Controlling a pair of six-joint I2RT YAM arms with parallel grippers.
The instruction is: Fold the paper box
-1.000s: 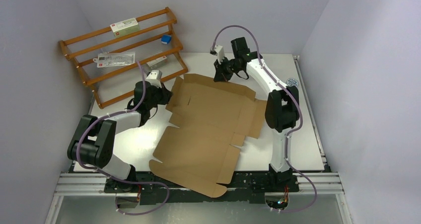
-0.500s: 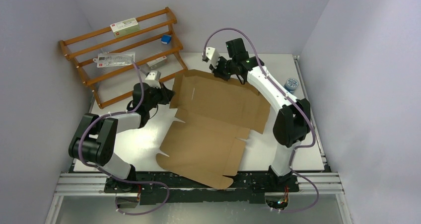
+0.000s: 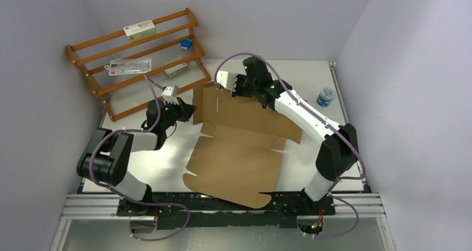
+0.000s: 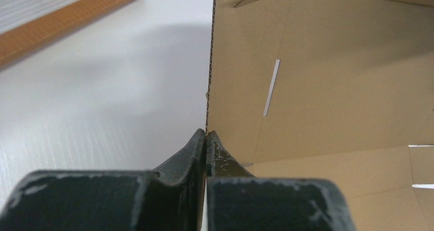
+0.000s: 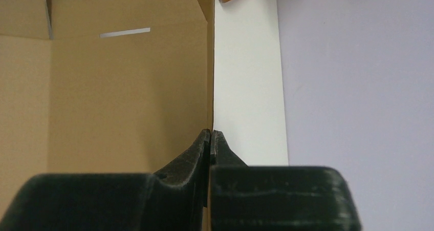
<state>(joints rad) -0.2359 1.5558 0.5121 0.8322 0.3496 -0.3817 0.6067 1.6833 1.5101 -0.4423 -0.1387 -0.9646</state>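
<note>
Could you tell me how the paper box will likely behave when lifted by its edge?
Probably light: the left gripper and right gripper hold the paper box by edge pinches. Likely hinges at creases: its far panel stands raised.

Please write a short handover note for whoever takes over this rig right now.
Left gripper: shut on the left edge of the paper box.
Right gripper: shut on its far edge.
Box: far panel lifted off the table; the rest lies flat, near end overhanging the arm bases.
Done: far panel raised.
Left: other flaps lie unfolded, no walls locked, box not yet formed.
</note>
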